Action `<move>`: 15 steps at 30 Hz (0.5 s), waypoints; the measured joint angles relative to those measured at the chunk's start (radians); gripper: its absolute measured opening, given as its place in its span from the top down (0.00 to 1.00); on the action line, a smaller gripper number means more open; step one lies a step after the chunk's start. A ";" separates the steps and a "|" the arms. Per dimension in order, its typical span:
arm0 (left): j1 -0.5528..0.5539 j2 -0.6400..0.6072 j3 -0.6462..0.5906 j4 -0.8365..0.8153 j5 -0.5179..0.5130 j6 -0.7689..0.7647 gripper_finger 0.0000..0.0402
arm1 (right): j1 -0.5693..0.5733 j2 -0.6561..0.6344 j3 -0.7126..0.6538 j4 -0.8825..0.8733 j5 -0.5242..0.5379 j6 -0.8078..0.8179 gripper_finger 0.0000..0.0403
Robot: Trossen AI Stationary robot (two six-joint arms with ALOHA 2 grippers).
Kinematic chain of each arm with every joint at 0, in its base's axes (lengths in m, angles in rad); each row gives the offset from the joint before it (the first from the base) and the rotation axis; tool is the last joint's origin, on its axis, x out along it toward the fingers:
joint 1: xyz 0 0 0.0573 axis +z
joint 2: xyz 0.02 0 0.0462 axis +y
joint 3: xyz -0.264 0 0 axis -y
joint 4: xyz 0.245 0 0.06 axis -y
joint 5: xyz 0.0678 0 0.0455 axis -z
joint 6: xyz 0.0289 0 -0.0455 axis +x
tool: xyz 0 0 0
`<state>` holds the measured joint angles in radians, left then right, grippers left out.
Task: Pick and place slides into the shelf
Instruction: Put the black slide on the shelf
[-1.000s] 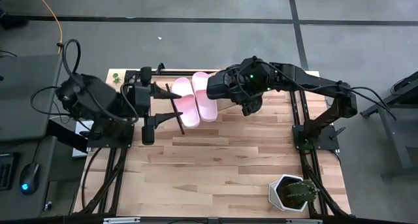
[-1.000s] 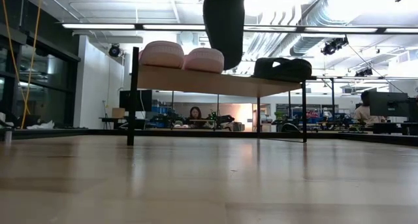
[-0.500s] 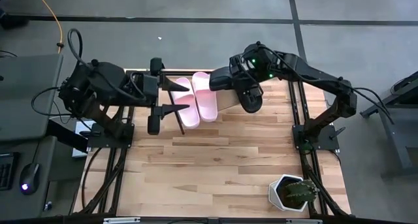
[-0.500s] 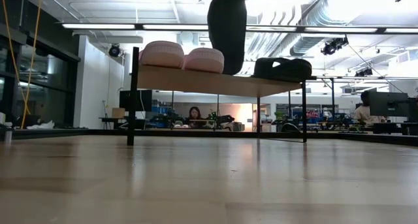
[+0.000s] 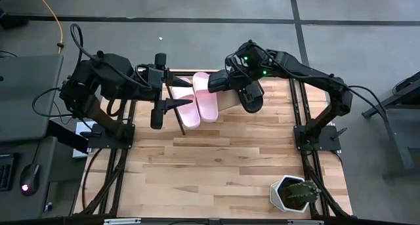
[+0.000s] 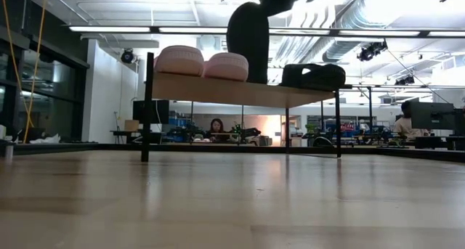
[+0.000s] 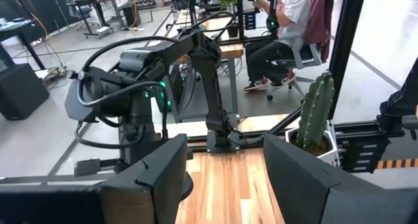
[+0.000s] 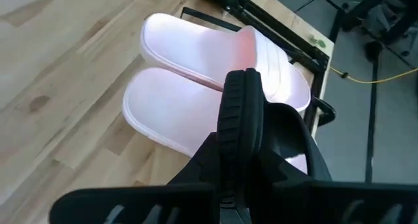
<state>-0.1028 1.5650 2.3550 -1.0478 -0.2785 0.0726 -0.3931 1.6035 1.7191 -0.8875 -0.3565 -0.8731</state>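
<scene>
Gripping a black slide on its edge, the right gripper hangs over the shelf, fingers pinching it. Two pink slides lie on the shelf's left. Left gripper fingers stand spread.

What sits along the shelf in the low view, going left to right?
Pale pink slide → second pale pink slide → black slide held upright by the right gripper → black slide lying flat on the shelf.
</scene>
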 joint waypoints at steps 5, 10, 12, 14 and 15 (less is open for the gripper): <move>0.000 0.000 0.000 -0.001 0.000 0.005 0.52 | 0.000 0.010 0.000 0.002 0.004 0.005 0.98; -0.002 0.000 0.000 -0.001 0.003 0.021 0.52 | 0.000 0.012 0.000 -0.053 0.008 0.046 0.98; -0.002 0.000 0.000 -0.001 0.003 0.026 0.52 | 0.000 0.012 0.000 -0.086 0.008 0.066 0.98; -0.002 0.000 0.000 0.001 0.003 0.027 0.52 | 0.000 0.012 0.000 -0.129 0.011 0.081 0.98; -0.002 0.000 0.000 0.002 0.003 0.028 0.52 | 0.000 0.012 0.000 -0.151 0.011 0.087 0.99</move>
<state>-0.1047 1.5650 2.3550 -1.0457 -0.2760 0.1008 -0.3931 1.6158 1.7195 -1.0382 -0.3454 -0.7866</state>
